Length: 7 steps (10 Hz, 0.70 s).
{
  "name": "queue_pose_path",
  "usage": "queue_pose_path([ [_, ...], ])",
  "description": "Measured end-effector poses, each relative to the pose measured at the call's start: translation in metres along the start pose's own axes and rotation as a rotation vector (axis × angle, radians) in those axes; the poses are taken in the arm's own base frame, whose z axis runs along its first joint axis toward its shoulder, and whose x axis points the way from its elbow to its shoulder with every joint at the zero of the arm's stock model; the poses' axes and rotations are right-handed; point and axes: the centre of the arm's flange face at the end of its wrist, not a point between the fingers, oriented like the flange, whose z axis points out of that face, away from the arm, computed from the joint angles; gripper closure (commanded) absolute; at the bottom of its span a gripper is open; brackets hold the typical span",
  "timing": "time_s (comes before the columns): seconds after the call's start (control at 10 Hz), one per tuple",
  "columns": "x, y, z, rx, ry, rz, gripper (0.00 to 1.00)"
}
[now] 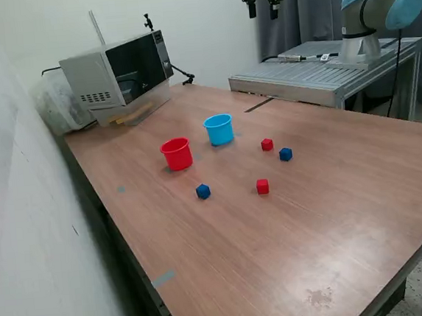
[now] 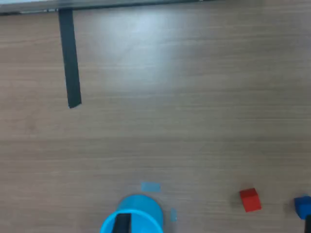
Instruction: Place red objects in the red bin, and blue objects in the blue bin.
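On the wooden table (image 1: 334, 214) stand the red bin (image 1: 177, 153) and, to its right in the exterior view, the light blue bin (image 1: 219, 129). Two red cubes (image 1: 267, 144) (image 1: 262, 186) and two dark blue cubes (image 1: 285, 154) (image 1: 203, 192) lie loose in front of and to the right of the bins. My gripper (image 1: 264, 13) hangs high above the table's far end, open and empty. The wrist view shows the blue bin (image 2: 133, 216), one red cube (image 2: 250, 199) and one blue cube (image 2: 302, 206) far below.
A microwave (image 1: 119, 73) stands at the table's far left corner with a plastic bag (image 1: 55, 105) beside it. A grey metal platform (image 1: 322, 71) carrying the arm's base (image 1: 367, 41) adjoins the far edge. A dark strip (image 2: 69, 58) marks the tabletop.
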Motion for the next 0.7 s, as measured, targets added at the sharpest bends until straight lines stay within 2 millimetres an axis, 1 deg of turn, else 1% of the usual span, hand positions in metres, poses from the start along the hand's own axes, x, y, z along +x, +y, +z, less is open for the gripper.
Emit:
queue_pose_path([
  [0.4,0.004,0.018,0.025,0.011,0.004,-0.037,0.00],
  [0.7,0.011,0.034,0.063,0.058,0.014,-0.086,0.00],
])
